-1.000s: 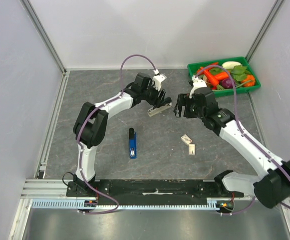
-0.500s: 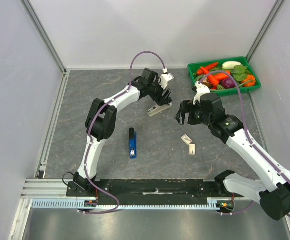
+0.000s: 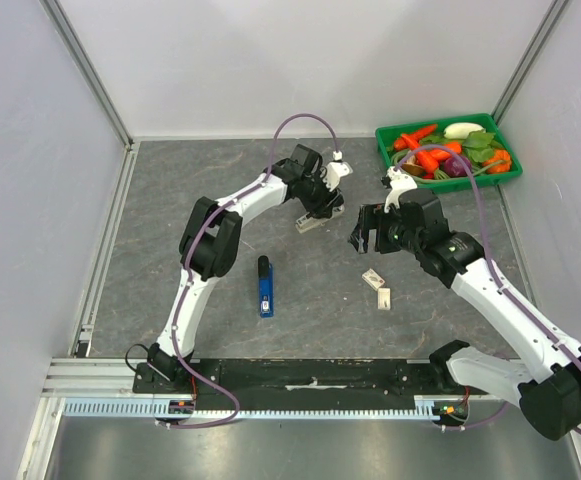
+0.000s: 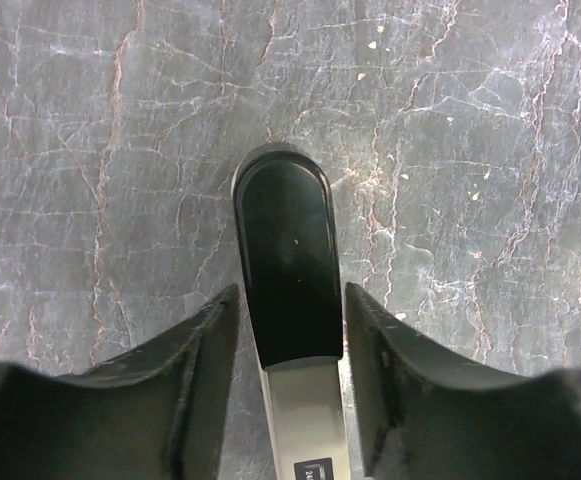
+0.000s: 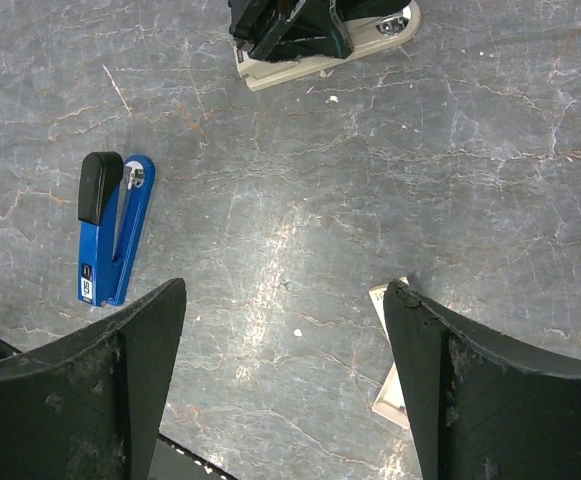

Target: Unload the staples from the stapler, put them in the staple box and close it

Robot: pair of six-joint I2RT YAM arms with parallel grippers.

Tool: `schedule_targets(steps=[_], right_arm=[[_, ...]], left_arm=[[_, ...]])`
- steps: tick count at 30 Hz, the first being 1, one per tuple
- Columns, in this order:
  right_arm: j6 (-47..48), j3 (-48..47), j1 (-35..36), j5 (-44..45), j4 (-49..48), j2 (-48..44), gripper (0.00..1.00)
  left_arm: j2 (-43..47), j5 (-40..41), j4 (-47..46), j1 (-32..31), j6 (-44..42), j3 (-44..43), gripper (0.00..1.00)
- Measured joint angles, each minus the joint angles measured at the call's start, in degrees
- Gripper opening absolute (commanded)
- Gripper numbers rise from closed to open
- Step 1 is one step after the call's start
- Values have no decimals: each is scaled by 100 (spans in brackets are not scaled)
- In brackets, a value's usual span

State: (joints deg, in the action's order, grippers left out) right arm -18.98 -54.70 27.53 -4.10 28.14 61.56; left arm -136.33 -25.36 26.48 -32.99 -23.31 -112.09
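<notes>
Top external: we see blue stapler [image 3: 264, 288] near-left of beige stapler [image 3: 310, 221], pale strips [image 3: 377, 286] near-right. Right gripper [image 3: 363, 228] sits just right of it, wide open, empty. Left gripper [image 4: 290, 300] straddles it closely; we can't tell if it's clamped. Green bin [image 3: 383, 148] far-right.

A grey marbled tabletop [image 3: 170, 190] sits enclosed by plain white walls [image 3: 320, 60] and slanting aluminium frame posts [image 3: 88, 70]
</notes>
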Motion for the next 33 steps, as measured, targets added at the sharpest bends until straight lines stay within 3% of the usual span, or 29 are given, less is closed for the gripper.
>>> schedule_targets(steps=[3,5,6,11,17,21,27,33], right_arm=[[0,15,0,-4,-15,0,87],[0,31,0,0,-20,0,87],[0,39,0,0,-20,-2,87],[-2,57,0,7,-4,-24,86],[50,55,0,269,50,-155,83],[107,-17,0,391,120,-210,83],[310,-527,-2,92,369,-262,81],[590,-1305,-2,-1073,680,-321,79]], left_arm=[[-2,2,0,-15,-26,-4,28],[-2,2,-9,-26,-57,-7,7],[-2,7,-17,-26,-61,-7,2],[48,109,-133,-28,-59,83,2],[855,111,-177,-33,-57,949,2],[1759,-247,94,-33,-33,1353,2],[3845,-1276,214,-37,144,2358,2],[5296,-2452,468,-140,420,3161,2]])
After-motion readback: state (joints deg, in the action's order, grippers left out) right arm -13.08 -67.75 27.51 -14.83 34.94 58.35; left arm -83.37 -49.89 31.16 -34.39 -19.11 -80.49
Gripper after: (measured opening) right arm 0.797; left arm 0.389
